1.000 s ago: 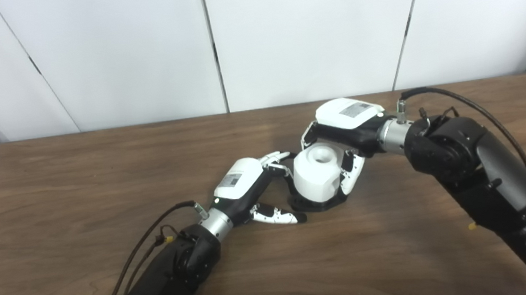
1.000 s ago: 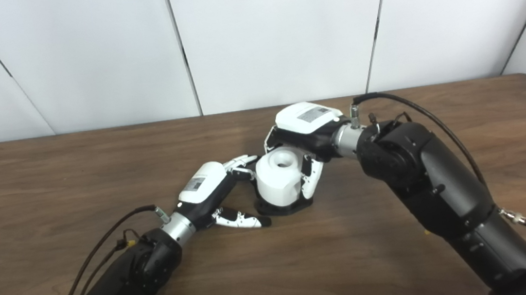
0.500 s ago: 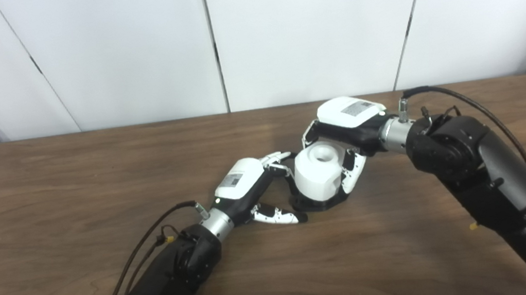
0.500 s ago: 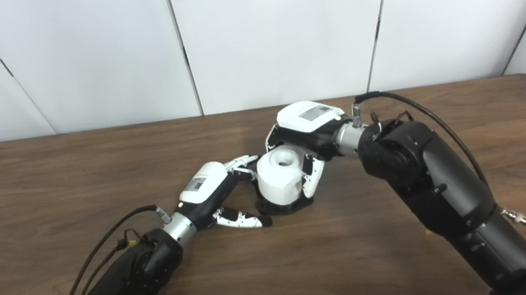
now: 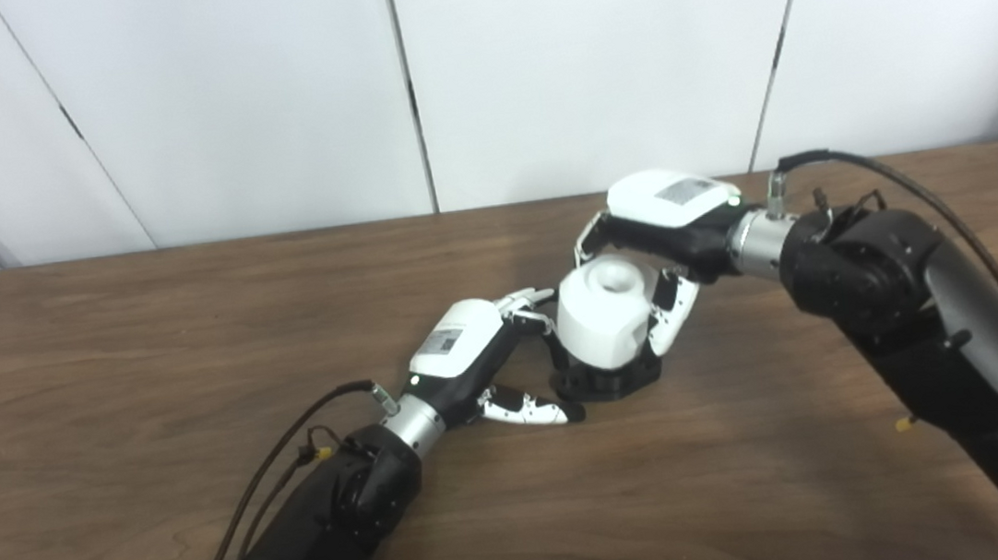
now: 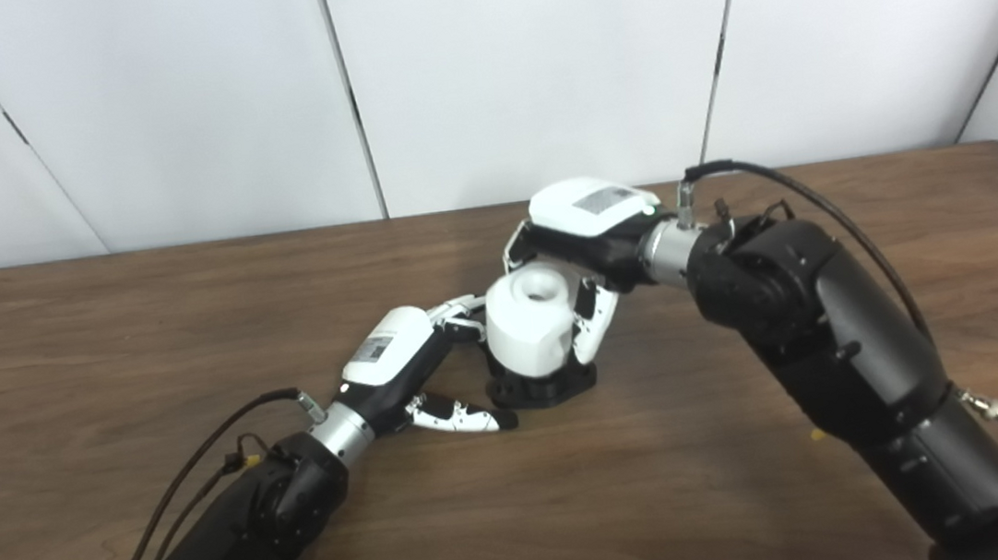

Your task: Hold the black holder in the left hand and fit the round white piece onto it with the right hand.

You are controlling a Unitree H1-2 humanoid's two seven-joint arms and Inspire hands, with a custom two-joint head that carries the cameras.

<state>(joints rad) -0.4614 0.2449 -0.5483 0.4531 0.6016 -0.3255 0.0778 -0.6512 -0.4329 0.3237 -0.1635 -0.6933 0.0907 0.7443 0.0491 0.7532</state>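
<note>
The black holder point(image 5: 604, 378) shows only as a dark base on the table point(image 5: 99, 359), about midway between its left and right edges; its upper part is hidden under the round white piece point(image 5: 603, 314), so how the two meet cannot be made out. The right hand point(image 5: 658, 249) grips the white piece from above and behind. The left hand point(image 5: 488, 355) stands open beside the holder; contact is unclear.

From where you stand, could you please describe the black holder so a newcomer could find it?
On the brown table, look between the two hands near the middle. The black holder is the low dark base standing there, directly beneath the round white piece, the only black object that is not part of an arm.
</note>
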